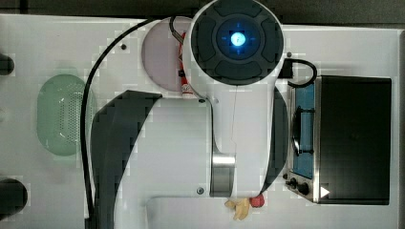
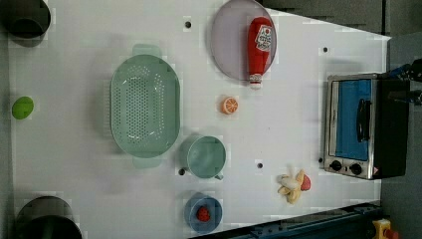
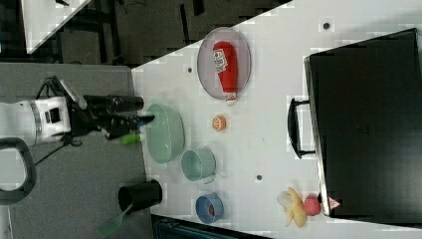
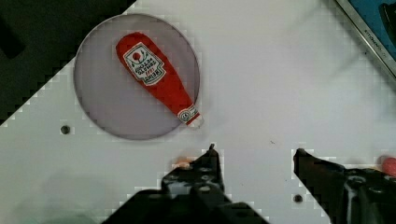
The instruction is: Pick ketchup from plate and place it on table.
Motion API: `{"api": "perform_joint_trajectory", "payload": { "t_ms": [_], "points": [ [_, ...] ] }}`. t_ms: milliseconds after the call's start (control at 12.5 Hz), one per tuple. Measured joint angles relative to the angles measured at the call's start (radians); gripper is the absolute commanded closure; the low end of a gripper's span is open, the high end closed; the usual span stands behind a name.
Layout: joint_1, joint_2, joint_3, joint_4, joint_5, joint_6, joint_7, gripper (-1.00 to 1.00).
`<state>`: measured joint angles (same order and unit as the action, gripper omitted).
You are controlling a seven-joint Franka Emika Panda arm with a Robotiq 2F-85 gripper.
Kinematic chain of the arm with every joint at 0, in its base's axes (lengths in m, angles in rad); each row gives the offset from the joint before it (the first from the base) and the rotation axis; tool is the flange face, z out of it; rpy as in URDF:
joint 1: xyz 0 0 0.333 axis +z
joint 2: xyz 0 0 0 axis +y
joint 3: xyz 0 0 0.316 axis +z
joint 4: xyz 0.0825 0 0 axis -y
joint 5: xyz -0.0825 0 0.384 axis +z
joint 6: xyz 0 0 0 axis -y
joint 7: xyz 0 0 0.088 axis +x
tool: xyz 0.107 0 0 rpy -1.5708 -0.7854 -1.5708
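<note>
Across the top view, the robot arm's white body covers the middle of the white table (image 1: 47, 47); at its 11 o'clock the pale lilac plate (image 1: 160, 57) peeks out with a red sliver of the ketchup bottle (image 1: 183, 71) along its edge, the green perforated basket (image 1: 62, 114) lies at 9 o'clock, the toaster oven (image 1: 351, 138) at 3 o'clock, and a banana toy (image 1: 240, 207) beside a red strawberry toy (image 1: 258, 201) at 6 o'clock. From the left view, the ketchup bottle (image 2: 260, 47) lies flat on the plate (image 2: 229, 45), its whitish cap pointing to 6 o'clock and reaching just past the rim; an orange slice (image 2: 229, 105) sits near, at the cap's 7 o'clock, and a green cup (image 2: 204, 157) lies further toward 6 o'clock, with a blue bowl (image 2: 203, 214) holding a small red piece below it. Over in the right view, the gripper (image 3: 144, 119) hangs well apart from the plate (image 3: 209, 74), at the plate's 8 o'clock, just beside the basket (image 3: 166, 134); the bottle (image 3: 226, 67) rests on the plate, cap toward 6 o'clock. Seen from the wrist view, the gripper (image 4: 254, 154) is spread wide with nothing between its dark fingers (image 4: 208, 170), and the bottle (image 4: 156, 77) lies diagonally on the plate (image 4: 100, 102), its cap over the rim, apart from the fingers.
</note>
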<state>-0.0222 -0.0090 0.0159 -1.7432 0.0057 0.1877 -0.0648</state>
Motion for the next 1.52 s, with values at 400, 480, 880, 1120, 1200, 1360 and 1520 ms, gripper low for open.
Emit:
{"api": "perform_joint_trajectory", "payload": {
  "t_ms": [400,480,880,1120,1200,1360,1520],
  "points": [
    [-0.071,-0.129,0.051,-0.085,0.003,-0.137,0.000,-1.00],
    [-0.074,-0.123,0.054,-0.067,0.004,-0.119,0.000,-1.00],
    [-0.077,0.029,0.075,-0.043,0.013,-0.003,-0.038,-1.00],
    [-0.076,0.184,0.089,-0.051,0.007,0.094,-0.134,-1.00],
    [-0.074,0.239,0.093,-0.051,0.006,0.126,-0.176,-1.00],
    [-0.075,0.329,0.102,-0.059,0.006,0.198,-0.276,-1.00],
    [-0.070,0.381,0.103,-0.078,0.010,0.231,-0.369,-1.00]
  ]
}}
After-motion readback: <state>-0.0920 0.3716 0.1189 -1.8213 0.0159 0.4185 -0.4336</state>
